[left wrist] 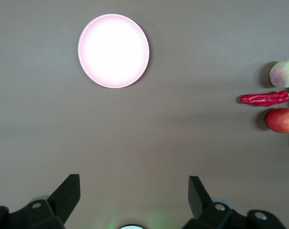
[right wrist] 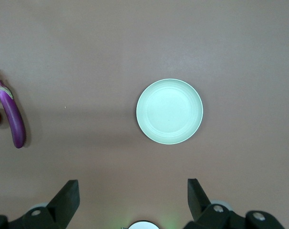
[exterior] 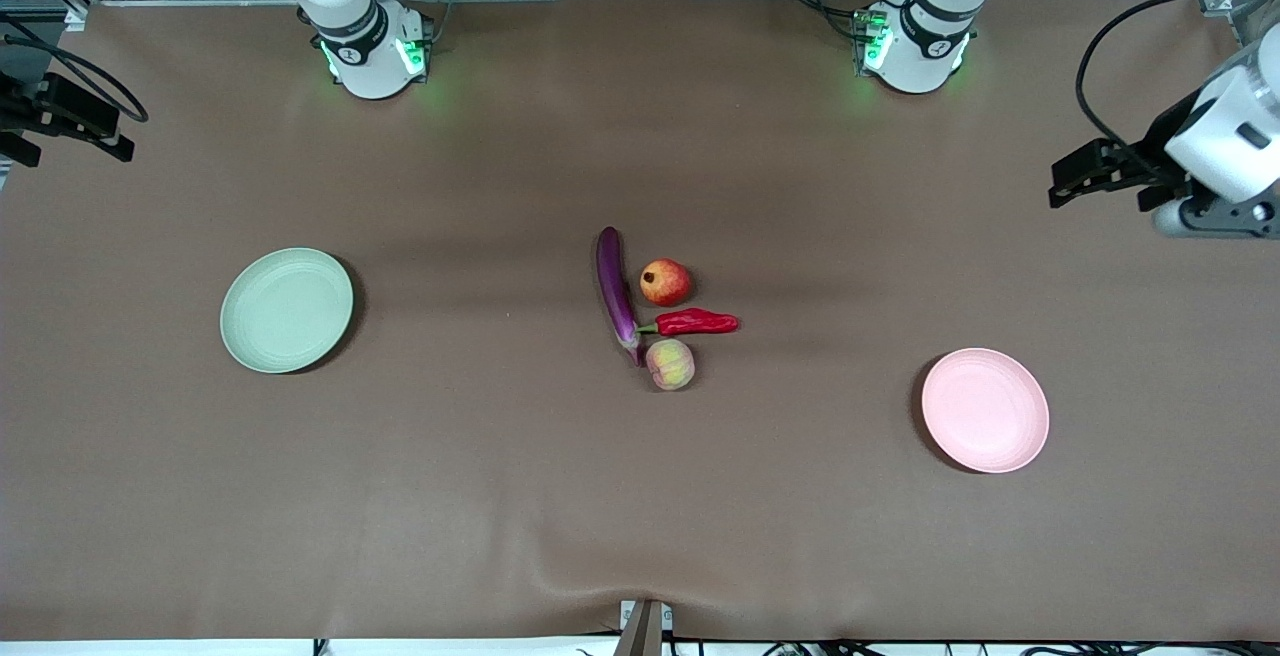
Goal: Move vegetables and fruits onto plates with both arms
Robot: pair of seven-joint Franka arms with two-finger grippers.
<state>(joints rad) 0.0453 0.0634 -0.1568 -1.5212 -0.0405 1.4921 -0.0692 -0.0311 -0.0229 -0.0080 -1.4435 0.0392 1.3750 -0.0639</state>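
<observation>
A purple eggplant (exterior: 615, 291), a red pomegranate (exterior: 665, 282), a red chili (exterior: 697, 322) and a peach (exterior: 670, 364) lie close together at the table's middle. The pale green plate (exterior: 287, 310) lies bare toward the right arm's end, the pale pink plate (exterior: 985, 409) bare toward the left arm's end. My left gripper (exterior: 1110, 181) hangs high over the left arm's end, open and empty (left wrist: 134, 191); its view shows the pink plate (left wrist: 113, 51), chili (left wrist: 266, 98) and peach (left wrist: 283, 73). My right gripper (exterior: 60, 126) hangs high over the right arm's end, open and empty (right wrist: 133, 193), above the green plate (right wrist: 169, 111) and eggplant (right wrist: 13, 119).
A brown cover (exterior: 500, 496) spans the table, with a small ridge at the edge nearest the front camera by a grey bracket (exterior: 645, 626). The arm bases (exterior: 370, 51) (exterior: 915, 46) stand at the farthest edge, with cables and clutter past it.
</observation>
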